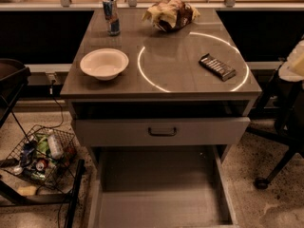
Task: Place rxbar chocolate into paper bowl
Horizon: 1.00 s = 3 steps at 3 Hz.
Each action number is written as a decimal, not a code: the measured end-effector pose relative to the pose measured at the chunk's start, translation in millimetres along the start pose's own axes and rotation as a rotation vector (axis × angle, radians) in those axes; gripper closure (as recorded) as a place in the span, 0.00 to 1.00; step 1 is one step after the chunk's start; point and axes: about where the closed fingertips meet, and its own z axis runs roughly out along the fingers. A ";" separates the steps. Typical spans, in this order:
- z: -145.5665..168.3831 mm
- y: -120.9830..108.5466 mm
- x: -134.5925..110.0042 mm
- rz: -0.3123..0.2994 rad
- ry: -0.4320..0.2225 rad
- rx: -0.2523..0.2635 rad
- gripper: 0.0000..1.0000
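Camera view: not begun. Must lift bar (217, 66) off right of desk (180, 72), carry left, drop into empty bowl (104, 63). Cannot see end effector anywhere; cannot tell open, shut or holding.

The gripper is not showing in this view, so where it is sitting cannot be told. Only one thing is maybe belonging to the robot: a pale shape (295, 61) is poking in at the right edge, in the upper half. It is looking round, and whether it is part of the robot cannot be told.
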 end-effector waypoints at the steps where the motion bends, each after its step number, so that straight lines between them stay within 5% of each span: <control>1: -0.1 0.0 -0.1 0.000 0.000 0.000 0.00; 2: 2.9 -17.2 -5.5 0.055 -0.074 0.051 0.00; 3: 31.4 -59.7 -10.3 0.185 -0.221 0.100 0.00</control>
